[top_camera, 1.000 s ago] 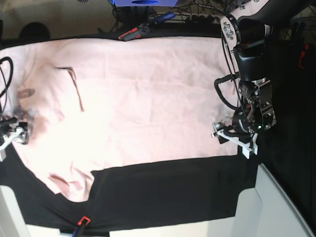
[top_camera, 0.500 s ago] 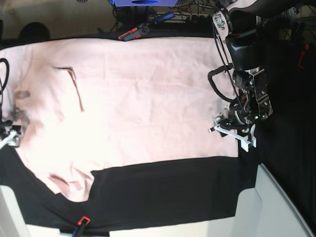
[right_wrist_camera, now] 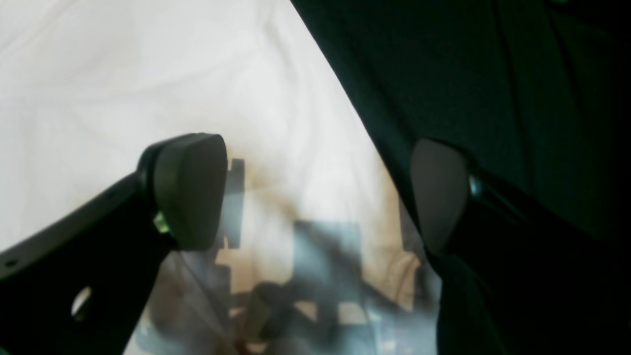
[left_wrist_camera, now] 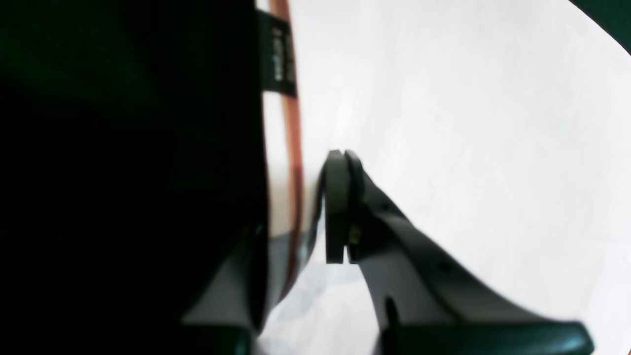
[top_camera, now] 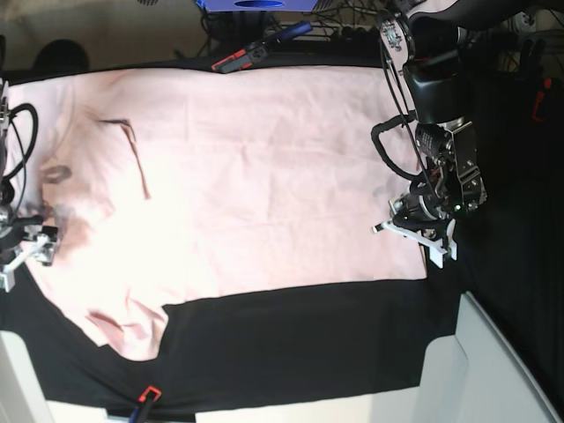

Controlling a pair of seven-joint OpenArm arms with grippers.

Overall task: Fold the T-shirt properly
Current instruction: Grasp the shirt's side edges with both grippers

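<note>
Black table (top_camera: 291, 344) under the shirt (top_camera: 247, 176). My left pincer (top_camera: 414, 233) looks pressed together at the hem, grip unconfirmed; right pincer (right_wrist_camera: 320, 197) gapes apart. I'd lift slowly, both edges level.

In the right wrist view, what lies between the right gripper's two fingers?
In the right wrist view, the right gripper straddles the T-shirt edge: pink cloth with the gripper's dark shadow fills most of the gap, black table cloth the rest. Nothing is pinched.

Black boxy arm segments (top_camera: 438, 92) carry looped black cables (top_camera: 384, 145) (a green light glows), ending in dark curved fingers (right_wrist_camera: 190, 197) on white brackets (top_camera: 421, 236).
</note>
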